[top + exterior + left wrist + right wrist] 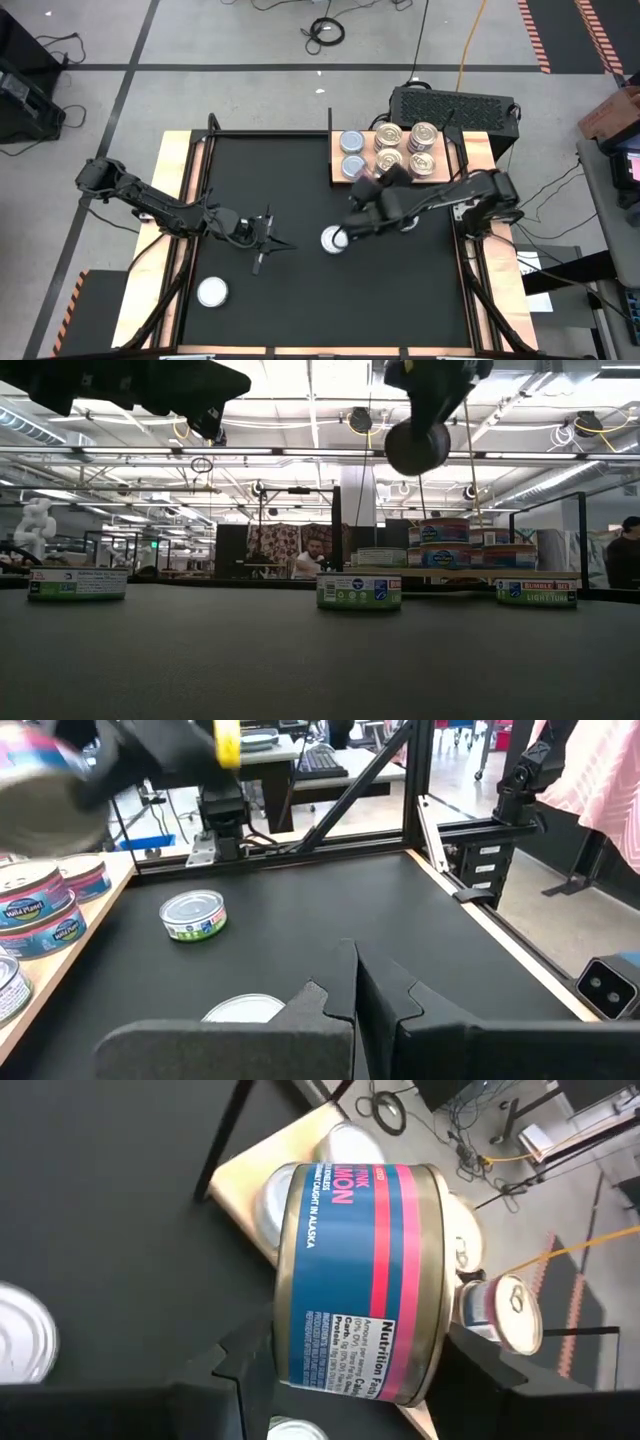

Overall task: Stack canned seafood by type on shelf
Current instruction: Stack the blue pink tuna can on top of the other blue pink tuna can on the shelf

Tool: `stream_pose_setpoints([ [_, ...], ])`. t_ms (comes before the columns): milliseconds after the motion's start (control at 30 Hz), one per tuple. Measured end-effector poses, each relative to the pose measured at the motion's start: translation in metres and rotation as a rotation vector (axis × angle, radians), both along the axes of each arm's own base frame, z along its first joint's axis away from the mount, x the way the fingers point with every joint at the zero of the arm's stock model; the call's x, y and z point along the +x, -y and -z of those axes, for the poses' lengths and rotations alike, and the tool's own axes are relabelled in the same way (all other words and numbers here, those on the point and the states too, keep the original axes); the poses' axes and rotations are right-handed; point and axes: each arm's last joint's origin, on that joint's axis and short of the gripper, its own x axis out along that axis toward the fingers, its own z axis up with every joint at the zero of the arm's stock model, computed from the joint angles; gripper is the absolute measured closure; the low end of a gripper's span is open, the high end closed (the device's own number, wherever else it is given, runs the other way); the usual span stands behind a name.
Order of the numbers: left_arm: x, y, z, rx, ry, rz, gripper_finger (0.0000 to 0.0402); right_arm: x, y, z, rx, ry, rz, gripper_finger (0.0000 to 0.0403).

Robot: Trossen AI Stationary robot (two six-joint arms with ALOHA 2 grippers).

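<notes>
My right gripper hangs above the near edge of the light wooden shelf, shut on a can with a blue and pink label. On the shelf stand silvery-blue-topped cans at its left and gold-topped cans beside them. A white-topped can rests on the black mat just near of my right gripper, and another sits at the near left. My left gripper hovers shut over the mat's middle left, holding nothing. My right gripper pinches the blue and pink can between its two fingers, one on each flat end. The fingers slant down from the table's right toward the shelf. The can is lifted clear and lies on its side, one round face turned toward the table's near edge.
A green-labelled can stands on the mat to the right of the white-topped one. A tuna can sits further right. A black frame edges the mat, and a black box sits behind the shelf. People show in the room beyond.
</notes>
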Motion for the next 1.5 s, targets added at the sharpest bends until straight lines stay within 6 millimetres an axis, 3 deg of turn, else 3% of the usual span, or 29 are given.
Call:
stream_pose_setpoints([
  [200, 0.0, -0.001, 0.0, -0.003, -0.006, -0.006, 0.0401, -0.029, 0.022, -0.017, -0.009, 0.051, 0.049, 0.0214],
  [567, 0.001, -0.003, 0.001, 0.001, -0.013, -0.013, 0.0401, -0.083, 0.067, 0.014, 0.025, -0.099, 0.199, 0.0214],
  [800, 0.001, -0.005, 0.002, -0.001, -0.017, -0.023, 0.0401, -0.098, 0.09, 0.043, 0.043, -0.312, 0.219, 0.021],
  [1167, 0.001, -0.005, 0.002, -0.001, -0.017, -0.024, 0.0401, -0.114, 0.11, 0.074, 0.048, -0.471, 0.3, 0.0209],
  [1500, 0.001, -0.006, 0.002, 0.001, -0.022, -0.029, 0.0401, -0.11, 0.115, 0.085, 0.022, -0.461, 0.28, 0.0209],
])
